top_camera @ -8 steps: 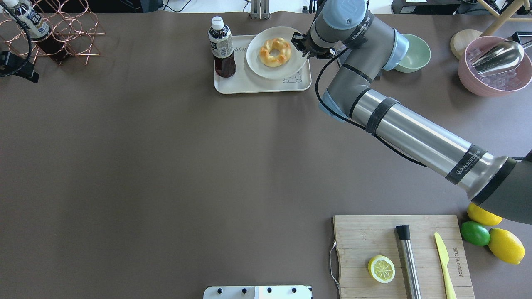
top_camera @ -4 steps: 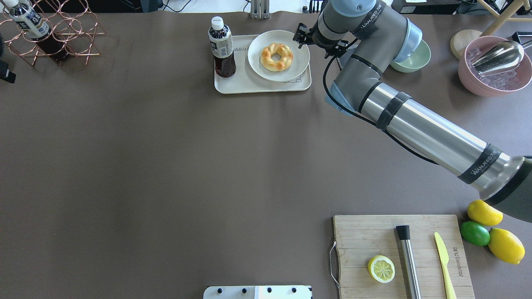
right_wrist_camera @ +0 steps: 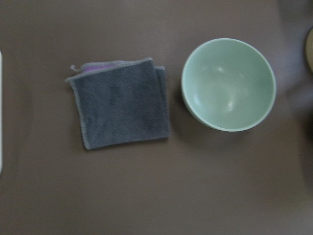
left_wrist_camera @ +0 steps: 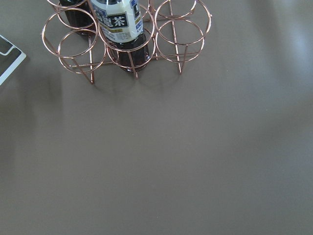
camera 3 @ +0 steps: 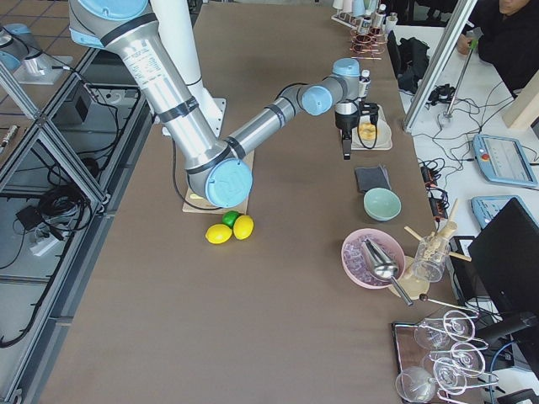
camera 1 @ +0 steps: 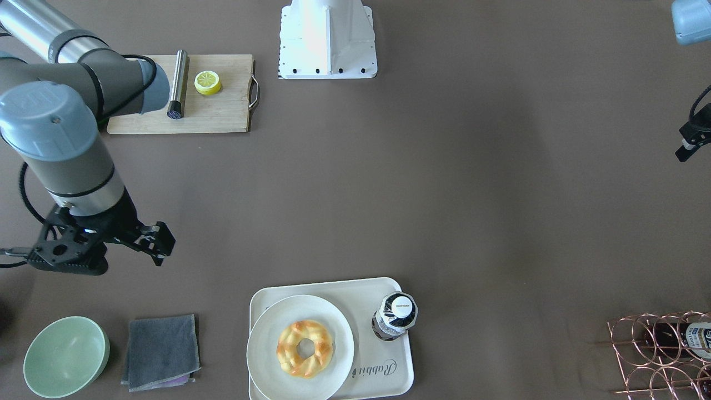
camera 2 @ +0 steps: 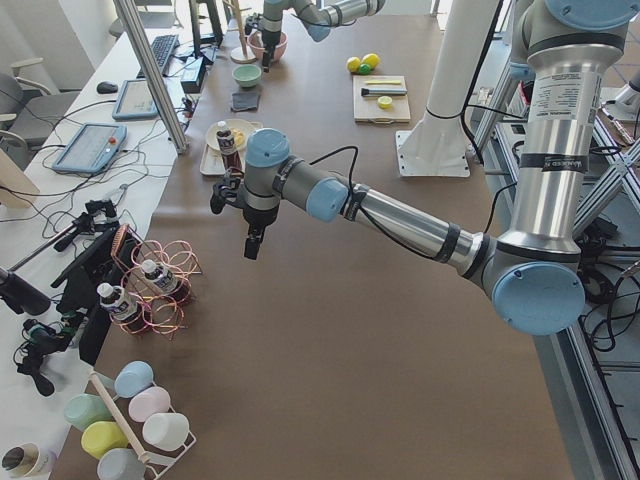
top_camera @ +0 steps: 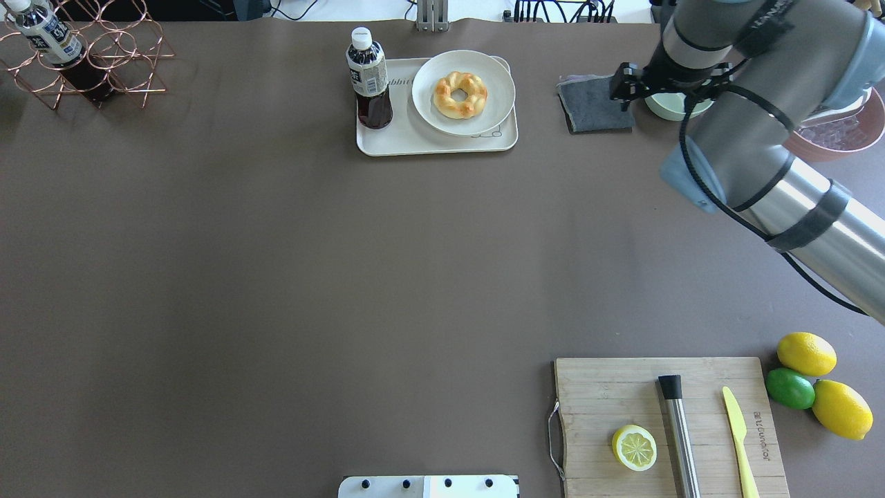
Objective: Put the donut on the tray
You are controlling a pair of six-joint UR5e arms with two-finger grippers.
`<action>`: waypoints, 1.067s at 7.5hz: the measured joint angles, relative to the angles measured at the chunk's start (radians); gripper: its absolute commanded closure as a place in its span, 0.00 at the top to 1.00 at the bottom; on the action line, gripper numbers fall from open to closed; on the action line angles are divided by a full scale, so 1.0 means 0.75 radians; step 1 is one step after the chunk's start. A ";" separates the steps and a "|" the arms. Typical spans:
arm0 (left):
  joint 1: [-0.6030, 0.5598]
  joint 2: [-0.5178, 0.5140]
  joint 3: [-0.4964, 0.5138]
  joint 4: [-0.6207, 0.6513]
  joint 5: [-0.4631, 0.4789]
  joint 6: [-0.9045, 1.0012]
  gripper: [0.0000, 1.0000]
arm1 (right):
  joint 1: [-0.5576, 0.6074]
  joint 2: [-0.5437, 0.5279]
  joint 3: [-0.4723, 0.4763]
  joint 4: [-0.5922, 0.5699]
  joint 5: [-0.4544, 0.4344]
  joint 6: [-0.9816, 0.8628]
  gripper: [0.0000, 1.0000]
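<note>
The donut lies on a round white plate, and the plate sits on the cream tray. The donut and the tray also show in the front view. My right gripper hangs to the right of the tray, above a grey cloth and a green bowl. It looks open and empty. My left gripper hangs over the table near the copper wire rack. It is open.
A dark tea bottle stands on the tray's left part. A pink bowl is behind my right arm. A cutting board with a lemon half, a steel bar and a knife lies at the front right, with lemons and a lime beside it.
My right gripper let go of the plate's rim and moved right, off the tray to above the cloth and bowl. The plate with the donut stays on the tray.
</note>
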 measured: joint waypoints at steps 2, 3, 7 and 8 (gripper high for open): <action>-0.054 0.066 0.002 0.002 -0.003 0.119 0.98 | 0.112 -0.183 0.251 -0.330 -0.008 -0.396 1.00; -0.079 0.116 0.022 0.005 0.006 0.201 0.98 | 0.176 -0.305 0.326 -0.399 -0.010 -0.581 1.00; -0.271 0.188 0.215 0.009 0.005 0.507 0.98 | 0.491 -0.689 0.378 -0.387 0.155 -1.113 1.00; -0.309 0.197 0.244 0.012 0.001 0.525 0.98 | 0.554 -0.773 0.365 -0.314 0.242 -1.190 1.00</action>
